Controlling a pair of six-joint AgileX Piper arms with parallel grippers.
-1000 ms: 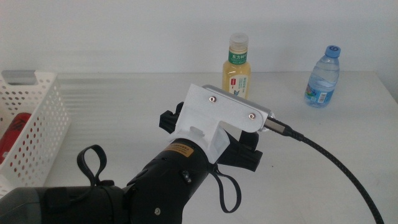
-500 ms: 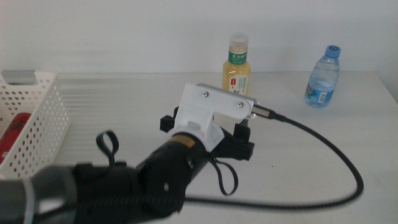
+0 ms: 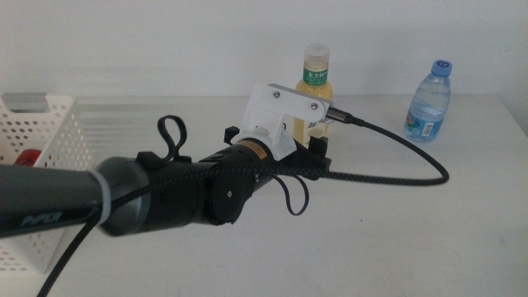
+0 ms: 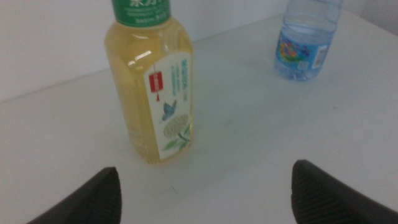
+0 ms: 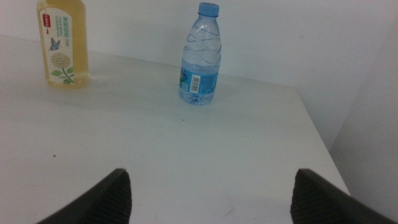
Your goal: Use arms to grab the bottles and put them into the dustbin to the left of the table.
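Between your left gripper's point(image 4: 202, 186) jaws, spread wide and empty, the tea bottle point(image 4: 152, 93) stands upright just ahead, not yet touched. In the middle view the left gripper point(image 3: 318, 144) sits right in front of the tea bottle point(image 3: 316, 87), near the back of the table point(image 3: 412, 231), with the arm reaching in from the left.

Judging by the fill, the tea bottle is nearly full, so expect it to be fairly heavy and top-tall; the plastic looks stiff but smooth, likely slippery on the label. Take it around the broad body at label height, below the shoulder, not at the neck or cap. Squeeze square on or it may twist out.

Further right, well apart, the water bottle point(image 4: 305, 37) stands upright, blue cap on point(image 3: 429, 103). It looks thin-walled and ribbed, probably softer under a squeeze; grip mid-body at the label.

Your right gripper point(image 5: 208, 193) is also wide and empty, waiting off the middle view, looking at both bottles from a distance; water bottle point(image 5: 200, 56) nearer to it.

The dustbin point(image 3: 58, 157) sits at the table's left edge, something red already inside, likely the can.
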